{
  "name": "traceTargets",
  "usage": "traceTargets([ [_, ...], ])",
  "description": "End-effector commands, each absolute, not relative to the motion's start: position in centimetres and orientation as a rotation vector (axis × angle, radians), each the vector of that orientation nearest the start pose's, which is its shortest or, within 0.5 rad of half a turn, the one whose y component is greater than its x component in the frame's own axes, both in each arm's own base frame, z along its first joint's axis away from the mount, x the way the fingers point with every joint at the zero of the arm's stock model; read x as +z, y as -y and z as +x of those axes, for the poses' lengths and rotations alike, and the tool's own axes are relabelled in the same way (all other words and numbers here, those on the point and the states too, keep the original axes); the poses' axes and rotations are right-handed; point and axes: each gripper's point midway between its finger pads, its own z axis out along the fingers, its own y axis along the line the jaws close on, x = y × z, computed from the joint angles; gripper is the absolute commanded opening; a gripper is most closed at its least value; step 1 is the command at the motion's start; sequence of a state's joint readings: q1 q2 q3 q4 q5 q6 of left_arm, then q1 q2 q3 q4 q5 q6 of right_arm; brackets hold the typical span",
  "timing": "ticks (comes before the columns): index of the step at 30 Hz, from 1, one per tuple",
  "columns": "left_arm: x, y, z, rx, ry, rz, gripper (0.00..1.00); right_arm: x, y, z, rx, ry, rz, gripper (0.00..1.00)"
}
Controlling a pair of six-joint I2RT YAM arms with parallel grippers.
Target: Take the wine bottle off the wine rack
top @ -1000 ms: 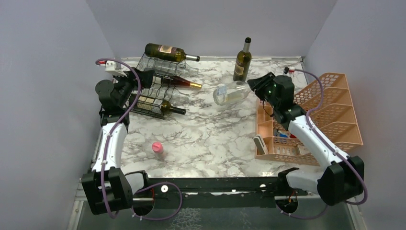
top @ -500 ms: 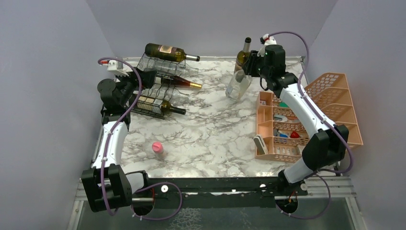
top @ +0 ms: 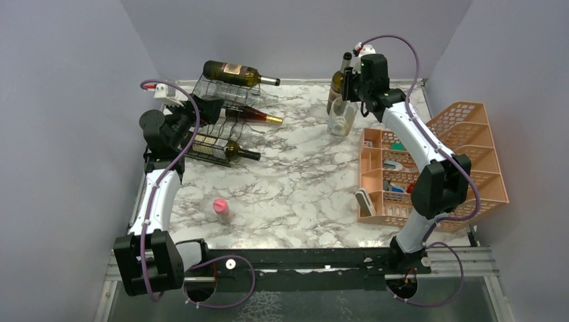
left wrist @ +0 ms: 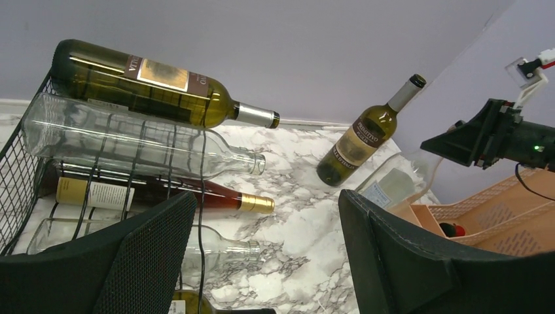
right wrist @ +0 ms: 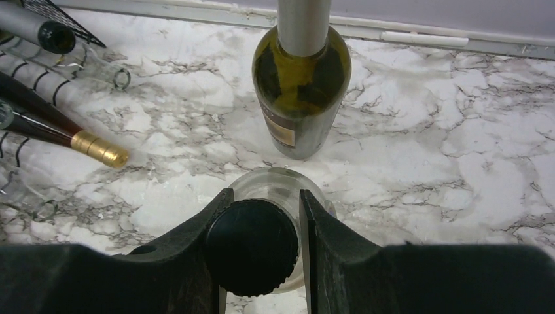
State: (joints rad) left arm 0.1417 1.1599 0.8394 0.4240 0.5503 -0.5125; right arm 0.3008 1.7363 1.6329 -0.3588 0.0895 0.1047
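Swung from a lean to upright, the clear wine bottle (top: 341, 117) now stands well to the right of the wine rack (top: 213, 124), off it, close to a green bottle (right wrist: 301, 98) that is also right of the rack. The right gripper (right wrist: 260, 216) pinches its black cap from the side, fingers narrow, so the bottle's long axis drops straight below them. Whether its base rests on the table (top: 288, 181) I cannot tell. Letting go looks next. The left gripper (left wrist: 267, 222) hovers spread wide at the rack's left end.

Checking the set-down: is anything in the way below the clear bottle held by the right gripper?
Nothing visible below the clear bottle: only bare marble table. The right gripper grips its cap. The standing green bottle is close behind.
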Motion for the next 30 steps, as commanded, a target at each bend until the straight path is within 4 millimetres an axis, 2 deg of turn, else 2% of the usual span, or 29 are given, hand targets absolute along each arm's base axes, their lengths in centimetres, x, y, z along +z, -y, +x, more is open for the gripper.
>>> traceTargets([
  [1, 34.4, 6.2, 39.1, -0.720, -1.468, 0.015, 0.85, 33.3, -13.9, 52.2, 0.146, -1.812, -0.109, 0.01],
  [11, 34.5, 6.4, 39.0, -0.729, -1.469, 0.019, 0.85, 31.7, -14.1, 53.7, 0.137, -1.815, -0.087, 0.01],
  [25, 34.6, 6.5, 38.9, -0.731, -1.465, 0.023, 0.85, 28.9, -13.2, 52.8, 0.119, -1.719, -0.067, 0.01],
  [30, 34.7, 6.5, 38.9, -0.730, -1.464, 0.025, 0.85, 28.7, -13.1, 52.6, 0.116, -1.710, -0.066, 0.03],
])
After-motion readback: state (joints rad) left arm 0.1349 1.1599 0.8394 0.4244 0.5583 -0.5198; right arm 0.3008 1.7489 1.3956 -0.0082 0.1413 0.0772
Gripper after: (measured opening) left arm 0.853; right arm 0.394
